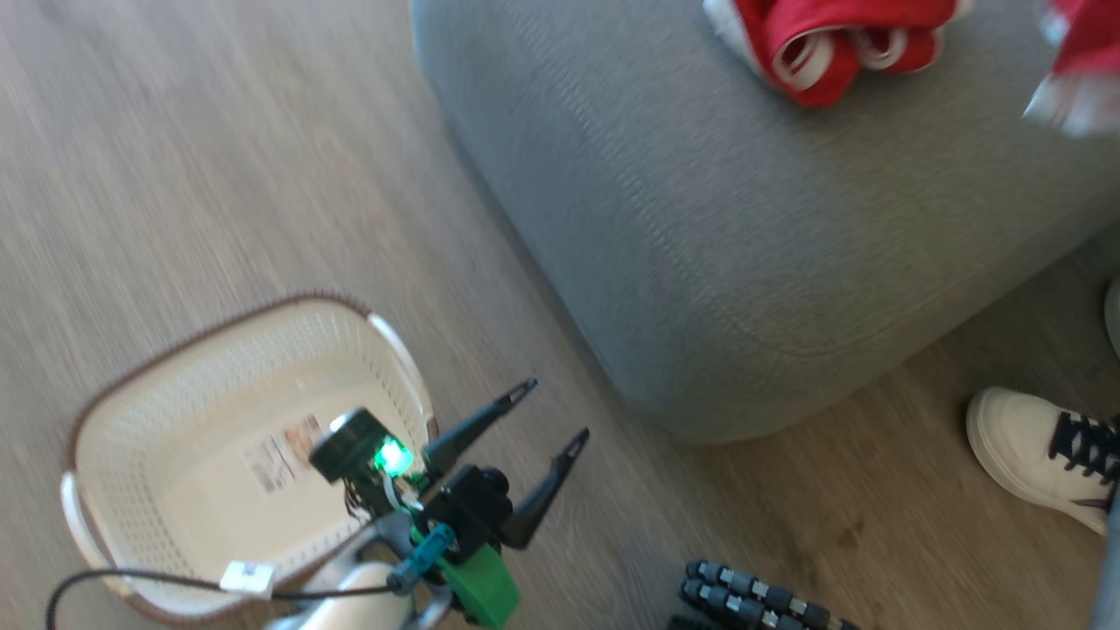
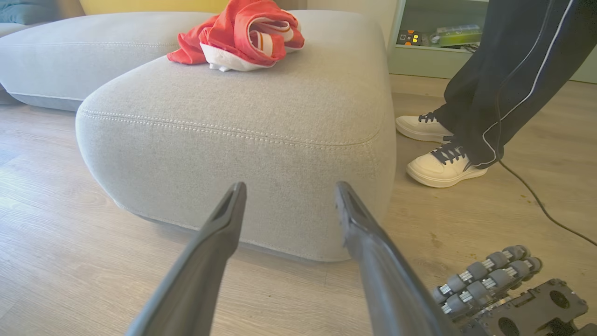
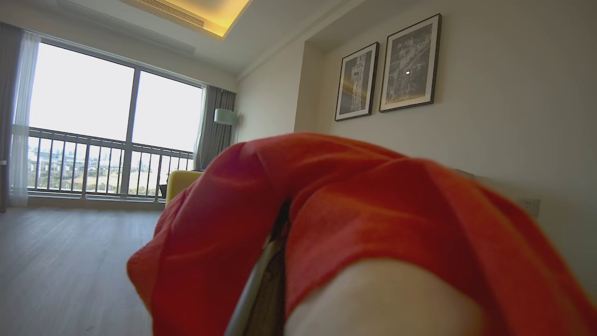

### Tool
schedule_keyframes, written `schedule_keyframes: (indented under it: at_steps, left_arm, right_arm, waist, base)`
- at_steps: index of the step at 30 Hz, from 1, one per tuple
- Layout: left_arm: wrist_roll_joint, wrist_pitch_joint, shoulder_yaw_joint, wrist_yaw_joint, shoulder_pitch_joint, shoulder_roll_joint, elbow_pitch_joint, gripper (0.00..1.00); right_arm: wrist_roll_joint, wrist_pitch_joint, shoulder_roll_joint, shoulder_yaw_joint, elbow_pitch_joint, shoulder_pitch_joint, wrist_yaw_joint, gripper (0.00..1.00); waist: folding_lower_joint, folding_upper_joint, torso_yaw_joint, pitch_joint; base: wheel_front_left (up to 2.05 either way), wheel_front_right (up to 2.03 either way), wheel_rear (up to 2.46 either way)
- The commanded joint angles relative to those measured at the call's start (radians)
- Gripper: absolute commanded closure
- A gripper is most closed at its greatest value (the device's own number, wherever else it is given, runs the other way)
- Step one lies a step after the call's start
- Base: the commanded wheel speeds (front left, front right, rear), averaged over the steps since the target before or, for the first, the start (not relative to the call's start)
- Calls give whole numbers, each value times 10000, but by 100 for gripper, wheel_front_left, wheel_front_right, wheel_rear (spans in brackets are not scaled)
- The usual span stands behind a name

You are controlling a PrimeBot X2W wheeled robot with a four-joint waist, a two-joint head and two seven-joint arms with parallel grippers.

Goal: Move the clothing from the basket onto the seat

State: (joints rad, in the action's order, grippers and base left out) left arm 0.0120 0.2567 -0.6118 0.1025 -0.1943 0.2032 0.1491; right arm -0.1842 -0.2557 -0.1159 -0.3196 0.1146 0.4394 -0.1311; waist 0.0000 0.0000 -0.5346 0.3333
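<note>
Our left gripper [image 2: 290,186] hangs with fingers spread wide before the grey seat [image 2: 261,140], the cream basket [image 1: 157,394] just beside it at the head view's lower left. Our right gripper [image 3: 280,219] pinches a red garment [image 3: 373,196]. A second red garment [image 2: 238,32] lies at the seat's upper edge. A person's white shoe [image 2: 440,165] stands at right.

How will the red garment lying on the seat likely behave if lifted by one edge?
Probably floppy: the red garment lies crumpled in loose folds on the seat. Likely light: no dent shows beneath it. The other red piece sags softly too, so expect drooping.
</note>
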Motion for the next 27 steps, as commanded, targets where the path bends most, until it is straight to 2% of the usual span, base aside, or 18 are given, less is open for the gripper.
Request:
schedule_keyframes:
  at_steps: [1, 7, 17, 20, 22, 27]
  left_arm:
    - [190, 51, 182, 9, -465, 214, -336, 0]
    - [200, 51, 42, 4, -895, 639, -452, 0]
    - [225, 51, -142, -93, -1559, 1407, -821, 0]
    - [197, 51, -165, -193, -1749, 1514, -926, 0]
    - [141, 51, -201, -341, -1849, 1529, -998, 0]
    - [68, 51, -379, -463, -1903, 1520, -1069, 0]
  right_arm:
    - [109, -61, -354, 49, 244, 682, 4, 100]
    - [263, -61, -712, -494, 31, 2242, 4, 100]
    - [293, -61, -1332, -1033, -1400, 4841, 4, 100]
    - [443, -61, -1528, -1550, -2203, 5560, 4, 100]
    - [933, -61, -1728, -1851, -3110, 6136, 4, 100]
    - [1106, -61, -1730, -3122, -5145, 7124, 4, 100]
  waist:
    - [0, 0, 368, 937]
    - [0, 0, 642, 1825]
    - [0, 0, 1104, 3151]
    - [0, 0, 1320, 3398]
    - [0, 0, 1534, 3569]
    - [0, 0, 1863, 3779]
  base:
    - [0, 0, 0]
    - [0, 0, 0]
    - [0, 0, 0]
    - [0, 0, 0]
    - [0, 0, 0]
    - [0, 0, 0]
